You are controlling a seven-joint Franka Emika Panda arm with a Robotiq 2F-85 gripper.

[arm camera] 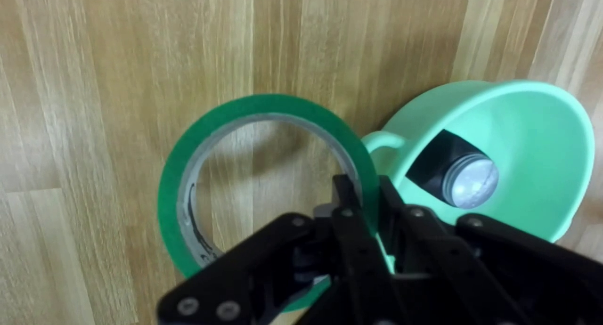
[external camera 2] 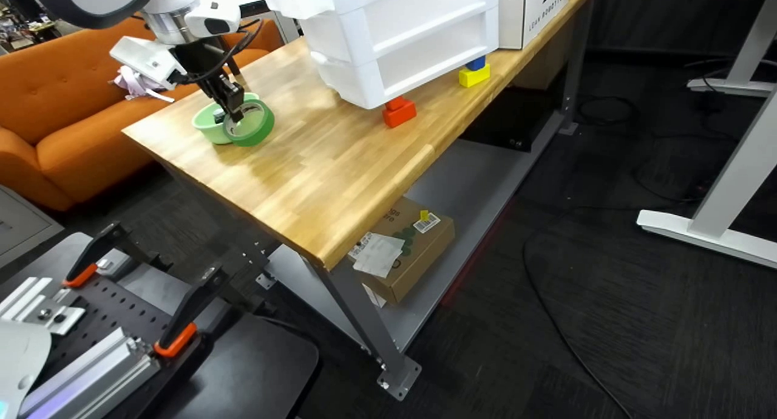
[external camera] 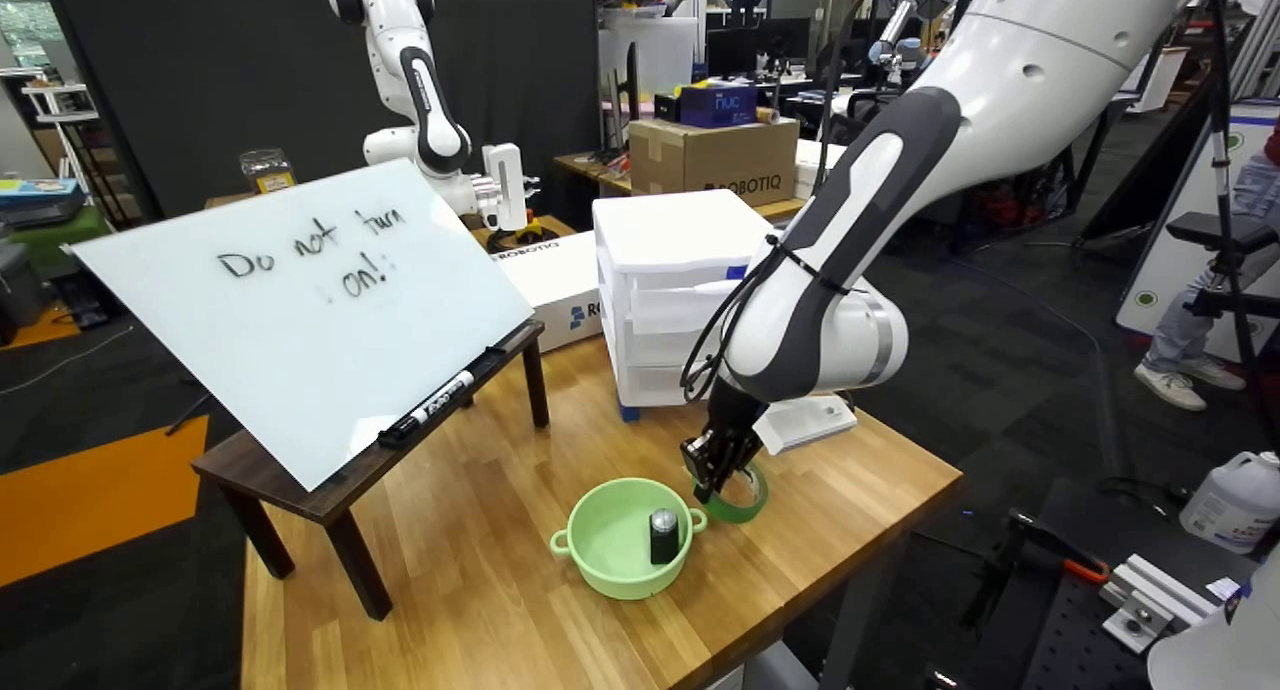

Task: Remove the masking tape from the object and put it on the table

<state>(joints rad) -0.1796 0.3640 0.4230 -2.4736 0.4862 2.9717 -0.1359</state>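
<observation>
One side of the tape (arm camera: 268,103) sits inside the end effector (arm camera: 367,189).

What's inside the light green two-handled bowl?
One black, silver-topped object, standing near the wall of the bowl; I can't tell what it is. The bottom beneath it is covered, and in the wrist view the hand hides part of the bowl.
</observation>
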